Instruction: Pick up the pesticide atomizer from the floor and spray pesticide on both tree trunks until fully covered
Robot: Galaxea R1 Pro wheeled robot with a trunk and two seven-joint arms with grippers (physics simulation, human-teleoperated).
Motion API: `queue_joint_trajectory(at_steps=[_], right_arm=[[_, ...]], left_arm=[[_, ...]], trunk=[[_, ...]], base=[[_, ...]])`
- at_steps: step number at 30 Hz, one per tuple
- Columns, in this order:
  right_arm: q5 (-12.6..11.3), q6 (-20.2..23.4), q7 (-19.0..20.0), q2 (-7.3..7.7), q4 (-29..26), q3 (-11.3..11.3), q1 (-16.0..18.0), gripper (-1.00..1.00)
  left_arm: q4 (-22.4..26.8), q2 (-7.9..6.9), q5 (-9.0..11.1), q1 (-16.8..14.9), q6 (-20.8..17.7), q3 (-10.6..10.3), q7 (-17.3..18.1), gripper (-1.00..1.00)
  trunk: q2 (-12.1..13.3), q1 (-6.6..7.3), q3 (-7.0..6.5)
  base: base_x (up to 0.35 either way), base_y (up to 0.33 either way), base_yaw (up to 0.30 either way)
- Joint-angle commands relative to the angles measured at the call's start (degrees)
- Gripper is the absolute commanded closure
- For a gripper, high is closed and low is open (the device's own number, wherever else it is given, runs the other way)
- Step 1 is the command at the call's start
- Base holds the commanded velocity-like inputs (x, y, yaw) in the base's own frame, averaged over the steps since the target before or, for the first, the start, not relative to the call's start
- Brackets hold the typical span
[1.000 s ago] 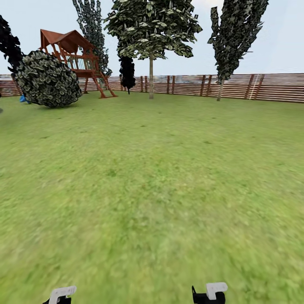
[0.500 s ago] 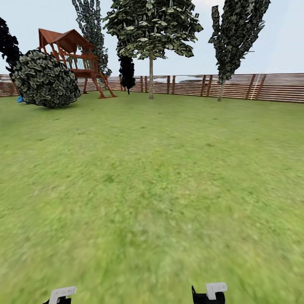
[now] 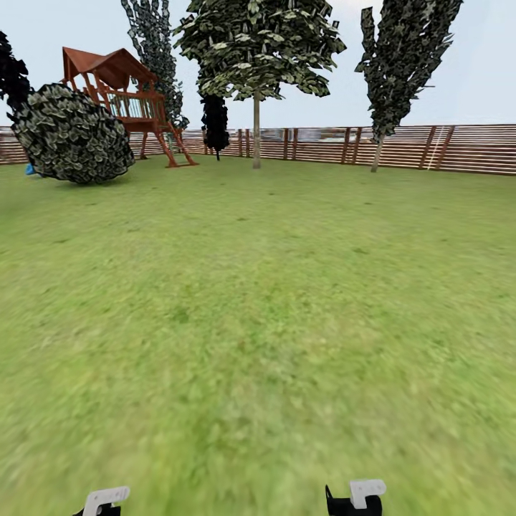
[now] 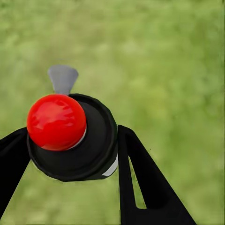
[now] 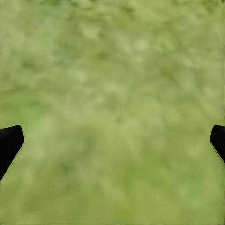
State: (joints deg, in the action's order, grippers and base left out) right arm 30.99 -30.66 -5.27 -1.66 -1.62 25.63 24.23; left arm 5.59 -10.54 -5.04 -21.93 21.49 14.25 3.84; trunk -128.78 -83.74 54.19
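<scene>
Head view. A green grass lawn [image 3: 258, 322] is seen across most of the frame, bounded at the far side by a brown horizontal-slat wooden fence [image 3: 401, 147]. A tall tree [image 3: 256, 50] with a dark green blocky crown is placed near the fence at centre, carried on a straight pale trunk [image 3: 256, 132]. A second, narrower tree [image 3: 401, 57] is placed to its right, its pale trunk [image 3: 377, 152] leaning slightly. A narrow near-black tree [image 3: 214, 122] is set just left of the central trunk. A red-brown wooden play tower [image 3: 122, 100] is located at the far left, with a large rounded shrub [image 3: 72, 135] in front of it. Parts of the left arm [image 3: 104, 499] and the right arm [image 3: 362, 496] are cut by the lower edge; finger state cannot be told from this view.

Left wrist view. The pesticide atomizer [image 4: 72, 136] is seen from above: a red top on a round black body, with a grey nozzle projecting. It is clamped by the left gripper [image 4: 70, 150], one dark finger [image 4: 145, 183] touching each side. Blurred grass is recorded beyond.

Right wrist view. The right gripper [image 5: 112, 140] is spread wide, its dark fingertips [image 5: 9, 143] placed at opposite edges, with nothing between them. Blurred grass [image 5: 112, 93] is recorded below.
</scene>
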Motion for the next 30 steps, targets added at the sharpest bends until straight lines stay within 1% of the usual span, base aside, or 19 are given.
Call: queue_joint_trajectory(at_steps=[1,30], right_arm=[[0.6,-0.1,-0.4,-0.01,0.0,0.2,0.0,-1.00],[0.7,-0.1,-0.4,0.07,0.0,0.2,0.0,-1.00]], left_arm=[[0.0,-0.01,-0.5,0.0,0.2,0.5,0.2,1.00],[-0.1,0.35,-0.6,0.0,0.2,0.5,0.2,1.00]], trunk=[[0.0,-0.03,0.05],[0.0,-0.03,0.05]], base=[[0.342,0.000,0.000],[0.343,0.000,0.000]])
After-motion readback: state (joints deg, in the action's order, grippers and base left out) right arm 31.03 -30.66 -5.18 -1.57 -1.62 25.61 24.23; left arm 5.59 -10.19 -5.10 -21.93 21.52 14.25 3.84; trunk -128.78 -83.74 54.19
